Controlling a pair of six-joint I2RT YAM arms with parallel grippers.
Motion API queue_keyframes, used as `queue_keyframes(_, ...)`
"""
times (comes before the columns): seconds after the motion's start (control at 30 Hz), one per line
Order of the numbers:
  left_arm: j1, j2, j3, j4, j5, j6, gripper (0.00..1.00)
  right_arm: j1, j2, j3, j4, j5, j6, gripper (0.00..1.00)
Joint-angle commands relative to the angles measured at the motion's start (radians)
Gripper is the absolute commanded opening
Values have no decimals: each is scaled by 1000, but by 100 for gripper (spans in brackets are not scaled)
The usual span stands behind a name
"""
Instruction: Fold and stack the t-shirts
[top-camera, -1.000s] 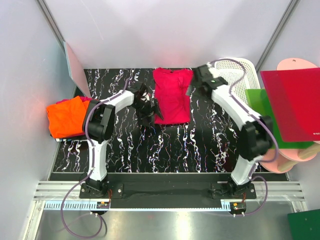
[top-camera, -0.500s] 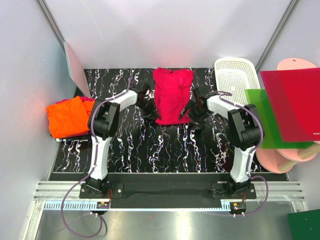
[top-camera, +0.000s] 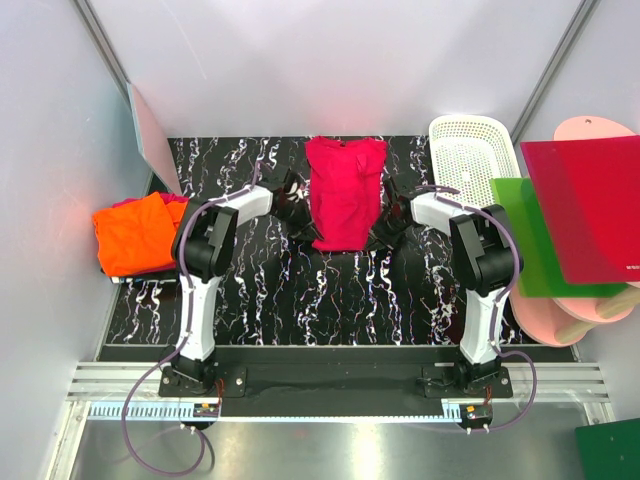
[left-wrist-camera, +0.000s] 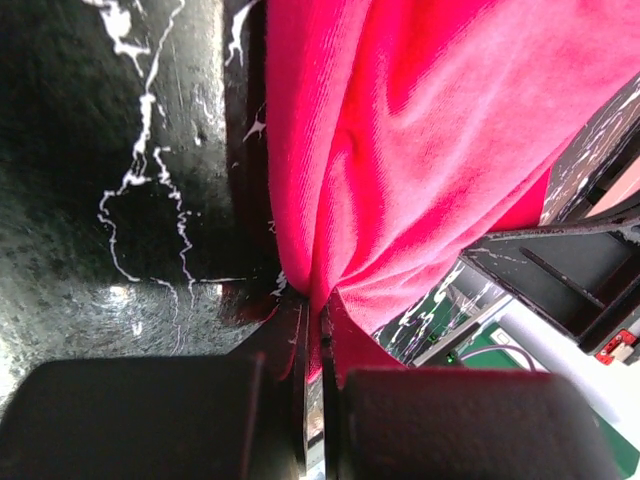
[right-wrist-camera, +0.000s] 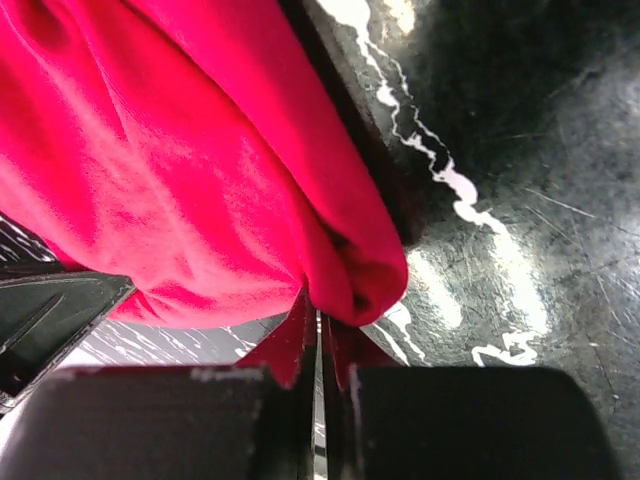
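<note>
Both arms have swung in to the near hem of the crimson-pink soft cloth t-shirt (top-camera: 343, 195), which lies at upper centre of the black marbled desk (top-camera: 260, 290). Its lower-left corner is pinched in the left pincer (left-wrist-camera: 320, 325), its lower-right in the right pincer (right-wrist-camera: 318, 320). The shirt's long axis runs up the frame, away from both, so a lift would likely carry hem toward collar. A folded bright orange t-shirt (top-camera: 130, 232) sits at the left edge.
</note>
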Motion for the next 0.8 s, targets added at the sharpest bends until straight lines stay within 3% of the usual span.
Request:
queue_keyframes(0.0,-10,-28,-77,-42,-69,32,0,5,-49,-43,34,-16,-30,0)
queue_keyframes(0.53,-50,-349,-413,-85,17,55,0,6,-329,-237,-38,-145,-51,0)
queue_keyframes(0.77,-50,-427,-283,-192,32,60,0,8,-385,-100,-119,-120,-87,0)
